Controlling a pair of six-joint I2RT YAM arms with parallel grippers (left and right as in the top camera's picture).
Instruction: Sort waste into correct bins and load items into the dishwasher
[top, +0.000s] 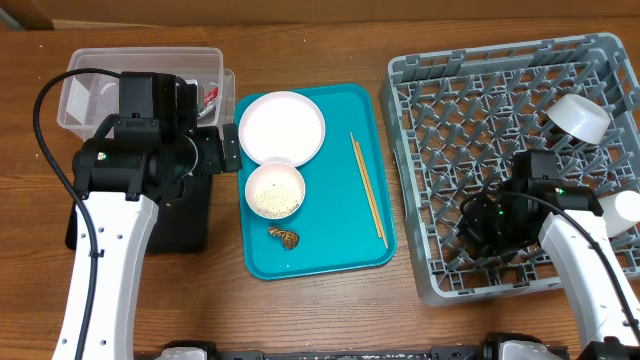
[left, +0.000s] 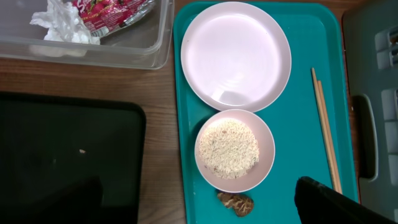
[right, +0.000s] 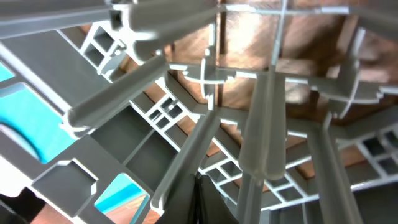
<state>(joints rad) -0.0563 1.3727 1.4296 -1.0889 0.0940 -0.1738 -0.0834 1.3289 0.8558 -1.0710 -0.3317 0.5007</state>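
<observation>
The pale pink bowl (left: 235, 151) of loose rice sits on the teal tray (top: 340, 240), in the tray's left half. Its rim touches, or all but touches, the larger pale plate (left: 236, 55) lying toward the tray's far end. A small brown scrap (left: 236, 203) lies just beside the bowl, toward the tray's near end. The chopsticks (top: 367, 190) lie along the tray's right side, their long axis running near to far at a slight slant.

The left gripper (top: 228, 148) hovers at the tray's left edge, its jaws spread wide with nothing in them. The bowl lies just to its right and a little nearer the robot. The right gripper (top: 472, 225) is closed, low among the pegs of the dish rack (top: 430, 80) off the tray's right side, with nothing visibly held.

The left arm is plainly the nearer one. The rice is therefore probably its job, bound for the black tray (left: 68, 143) or the clear tub (left: 124, 56) off the teal tray's left side.
</observation>
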